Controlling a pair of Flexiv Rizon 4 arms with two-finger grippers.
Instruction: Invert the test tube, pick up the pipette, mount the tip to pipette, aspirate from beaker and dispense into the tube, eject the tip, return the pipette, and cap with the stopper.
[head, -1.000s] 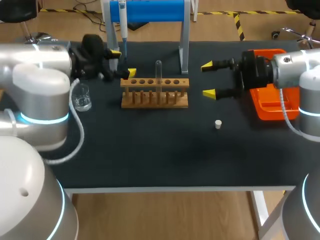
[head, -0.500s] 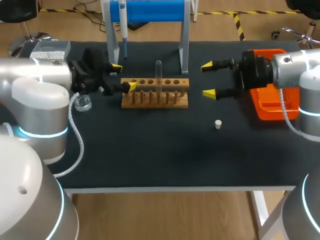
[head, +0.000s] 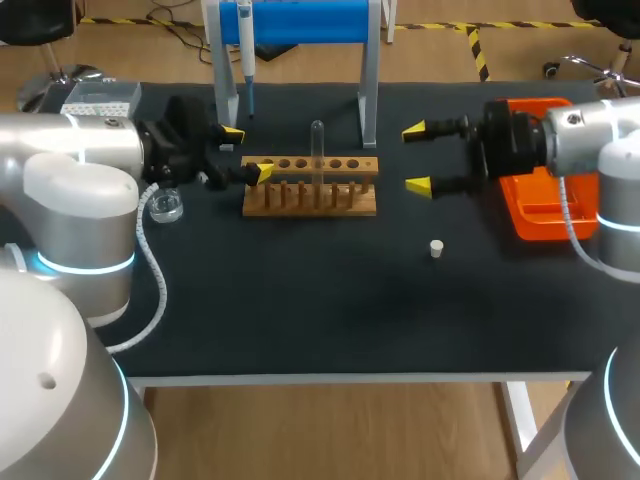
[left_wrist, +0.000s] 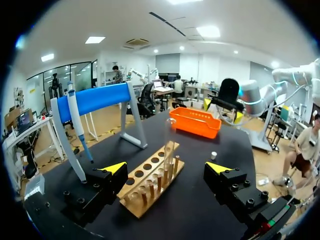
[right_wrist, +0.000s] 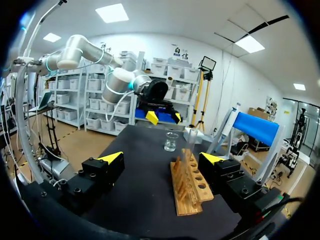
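Two grippers are hanging over the matte black table, both spread wide and holding nothing. The left gripper is sitting at the left end of the wooden rack, and the right gripper is hanging right of it, apart. A clear tube is standing upright in the rack, rounded end up. A small white stopper is lying nearer, to the right. A glass beaker is standing at left. The slim pipette is hanging on the far blue-barred stand, and an orange plastic tray is resting at right.
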